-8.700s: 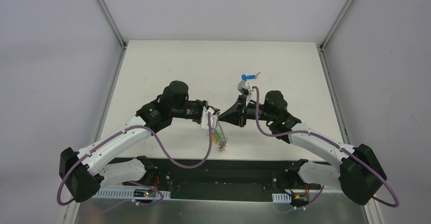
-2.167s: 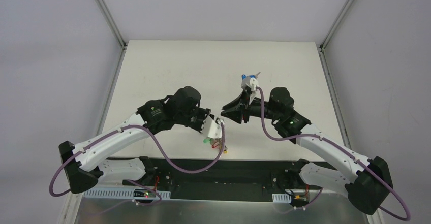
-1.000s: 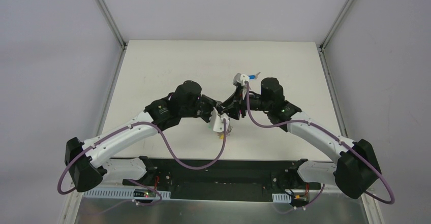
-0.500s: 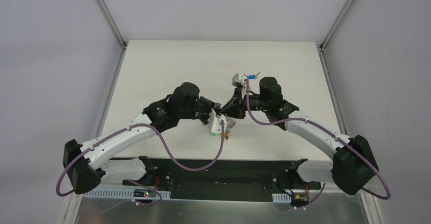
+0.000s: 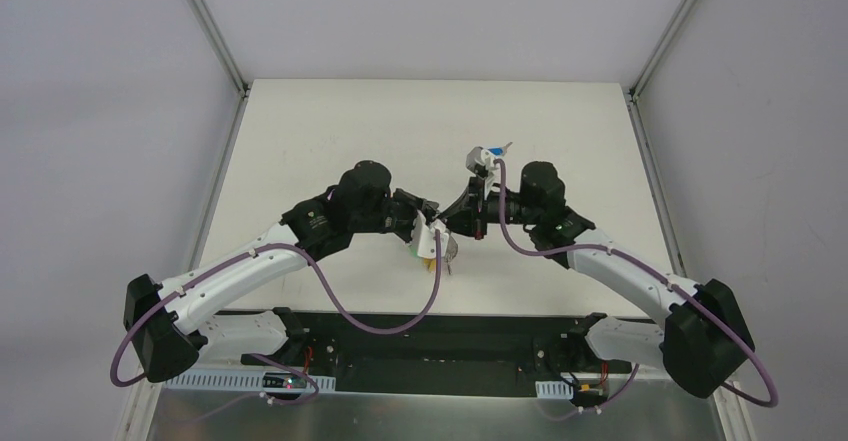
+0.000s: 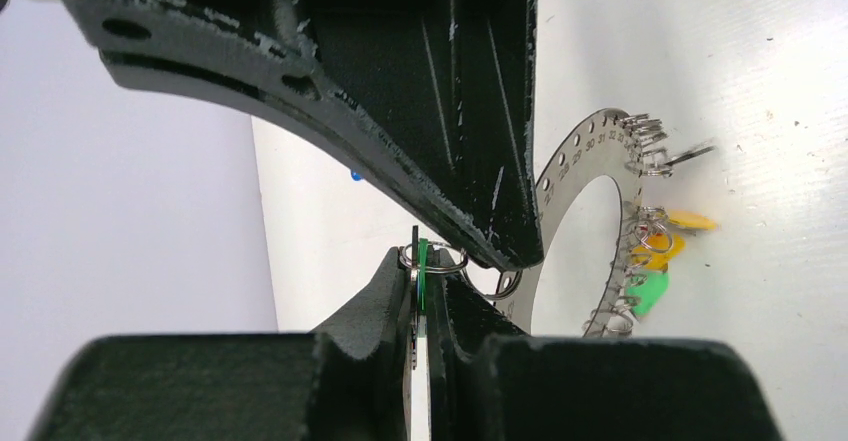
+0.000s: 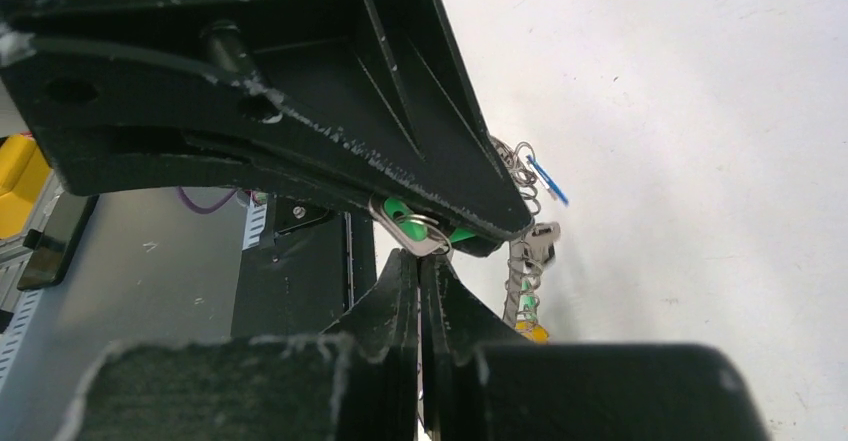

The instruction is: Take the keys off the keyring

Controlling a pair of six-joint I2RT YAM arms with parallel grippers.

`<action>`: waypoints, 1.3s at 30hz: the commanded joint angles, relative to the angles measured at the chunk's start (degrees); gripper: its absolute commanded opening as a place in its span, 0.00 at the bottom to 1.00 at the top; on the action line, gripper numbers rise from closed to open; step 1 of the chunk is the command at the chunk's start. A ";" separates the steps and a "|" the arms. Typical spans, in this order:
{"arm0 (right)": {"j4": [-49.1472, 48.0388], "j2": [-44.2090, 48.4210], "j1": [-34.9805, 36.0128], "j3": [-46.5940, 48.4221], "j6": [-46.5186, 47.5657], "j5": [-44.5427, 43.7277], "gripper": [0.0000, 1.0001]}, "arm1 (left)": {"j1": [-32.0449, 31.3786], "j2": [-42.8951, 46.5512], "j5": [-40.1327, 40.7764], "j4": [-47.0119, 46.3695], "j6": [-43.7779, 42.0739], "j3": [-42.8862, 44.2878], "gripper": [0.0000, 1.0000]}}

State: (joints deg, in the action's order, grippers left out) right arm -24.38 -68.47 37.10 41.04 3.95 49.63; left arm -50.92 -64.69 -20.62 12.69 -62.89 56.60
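My two grippers meet tip to tip above the table's middle. My left gripper [image 5: 432, 233] [image 6: 428, 261] is shut on a green key head [image 6: 423, 257] with a small split ring [image 6: 436, 258] at its top. My right gripper [image 5: 456, 225] [image 7: 420, 254] is shut on that small ring [image 7: 408, 229], with the green key [image 7: 462, 232] just behind it. The grey keyring [image 6: 566, 166] [image 7: 520, 266] [image 5: 448, 251] hangs below them with yellow [image 6: 660, 252] and green keys [image 6: 646, 289] on it. A blue key [image 5: 490, 151] lies on the table behind my right wrist.
White table [image 5: 330, 141] with grey walls on three sides. The table's front edge and the black base rail [image 5: 430, 326] lie in front of the hanging keyring. A blue key [image 7: 546, 181] shows beside the keyring's top in the right wrist view.
The left gripper brought the keyring a little away from the front edge and the right gripper came in tip to tip. In the last half second the right arm shifted slightly right.
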 commanded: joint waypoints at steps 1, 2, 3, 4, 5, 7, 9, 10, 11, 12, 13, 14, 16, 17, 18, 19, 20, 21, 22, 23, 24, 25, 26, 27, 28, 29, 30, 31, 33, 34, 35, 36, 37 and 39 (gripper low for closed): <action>-7.51 4.72 0.08 -1.14 -1.25 -2.36 0.00 | 0.01 1.06 -2.28 -3.63 3.42 0.63 0.00; -8.33 5.35 0.11 -1.66 -1.49 -3.01 0.00 | -0.01 0.99 -2.28 -3.70 3.92 0.68 0.00; -9.12 5.88 0.08 -2.10 -1.75 -3.57 0.00 | -0.01 0.97 -2.29 -3.79 4.42 0.74 0.00; -10.13 6.61 0.10 -2.53 -2.10 -4.09 0.00 | 0.03 0.88 -2.23 -3.90 4.90 0.81 0.00; -10.50 6.95 0.08 -2.81 -2.21 -4.44 0.00 | 0.06 0.83 -2.19 -3.95 5.48 0.84 0.00; -11.10 7.76 0.12 -3.29 -2.36 -4.54 0.00 | 0.08 0.62 -1.98 -3.98 6.25 0.93 0.00; -11.13 8.39 0.13 -3.32 -2.36 -4.09 0.00 | 0.46 0.42 -2.18 -4.15 7.03 1.03 0.00; -11.13 8.50 0.08 -3.35 -2.43 -3.95 0.00 | 0.61 0.38 -2.53 -4.24 7.54 1.05 0.00; -11.13 8.73 0.08 -3.43 -2.64 -4.23 0.00 | 0.81 0.46 -3.14 -4.37 8.08 1.16 0.00; -11.13 8.96 0.08 -3.61 -2.81 -4.87 0.00 | 0.89 0.70 -3.65 -4.51 8.28 1.14 0.00; -11.13 9.16 0.03 -3.65 -3.07 -5.82 0.00 | 1.03 1.00 -4.13 -4.58 8.19 1.10 0.00; -11.08 9.20 0.06 -3.67 -3.45 -6.61 0.00 | 1.00 1.35 -4.38 -4.79 7.72 0.70 0.00; -10.18 9.15 0.04 -3.39 -3.76 -7.41 0.00 | 1.00 2.08 -4.43 -5.22 6.31 -0.16 0.00; -9.24 8.98 -0.09 -2.85 -3.77 -7.77 0.00 | 1.01 2.39 -4.24 -5.46 5.73 -0.70 0.00; -8.22 8.76 -0.14 -2.36 -3.77 -7.86 0.00 | 1.02 2.77 -4.01 -5.70 5.08 -1.02 0.00; -6.95 8.49 -0.18 -1.84 -3.77 -7.81 0.00 | 1.02 3.15 -3.87 -5.90 4.46 -1.39 0.00; -5.77 8.18 -0.30 -1.31 -4.47 -7.96 0.00 | 1.06 3.40 -3.69 -5.86 3.74 -1.83 0.00; -4.40 7.94 -0.41 -0.74 -5.59 -8.34 0.00 | 1.06 3.68 -3.63 -5.88 2.91 -2.13 0.00; -2.74 7.57 -0.53 -0.06 -6.01 -8.73 0.00 | 1.02 3.94 -3.56 -5.89 2.23 -2.41 0.00; -1.16 7.17 -0.76 0.72 -6.43 -8.74 0.00 | 1.05 4.20 -3.38 -5.87 1.71 -2.61 0.00; 0.60 6.60 -0.86 1.59 -6.88 -8.58 0.00 | 1.00 4.41 -3.37 -5.87 1.32 -2.75 0.00; 2.29 5.81 -1.15 2.56 -7.58 -8.46 0.00 | 0.99 4.65 -3.42 -5.89 0.87 -2.86 0.00; 4.24 4.69 -1.34 3.49 -8.41 -8.23 0.00 | 0.99 4.86 -3.60 -5.87 0.56 -3.01 0.00; 5.41 3.87 -1.67 4.55 -9.25 -7.75 0.00 | 0.99 4.93 -3.80 -5.88 0.38 -3.07 0.00; 5.99 3.07 -1.92 5.29 -10.24 -7.16 0.00 | 1.03 5.04 -3.96 -5.90 0.06 -3.19 0.00; 6.23 2.42 -2.16 5.85 -11.29 -6.63 0.00 | 1.06 5.09 -4.25 -5.85 -0.22 -3.29 0.00; 6.41 1.84 -2.30 6.40 -12.09 -5.91 0.00 | 1.02 5.23 -4.59 -5.89 -0.50 -3.47 0.00; 6.47 1.39 -2.33 6.79 -12.77 -5.14 0.00 | 1.00 5.24 -4.94 -5.88 -0.86 -3.63 0.00; 7.36 0.64 -2.43 7.67 -13.97 -4.51 0.00 | 1.00 5.28 -5.50 -5.90 -1.65 -3.85 0.00; 8.30 0.35 -2.45 8.25 -14.42 -4.50 0.00 | 0.99 5.28 -5.74 -5.92 -2.02 -4.02 0.00; 9.56 0.08 -2.47 8.97 -14.57 -4.69 0.00 | 1.05 5.34 -5.85 -5.89 -2.51 -4.19 0.00; 10.56 -0.11 -2.53 9.54 -14.93 -4.97 0.00 | 1.04 5.31 -5.89 -5.84 -2.74 -4.25 0.00; 11.15 -0.12 -2.60 9.91 -15.35 -5.43 0.00 | 1.07 5.28 -5.87 -5.80 -2.87 -4.37 0.00; 11.28 0.07 -2.87 10.18 -16.93 -6.69 0.00 | 1.06 5.39 -5.73 -5.73 -3.06 -4.39 0.00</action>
State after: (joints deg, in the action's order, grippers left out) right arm -12.21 -68.77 35.20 47.05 -9.17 45.28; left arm -49.43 -60.99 -22.02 8.97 -64.10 52.45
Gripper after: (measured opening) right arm 0.033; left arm 0.052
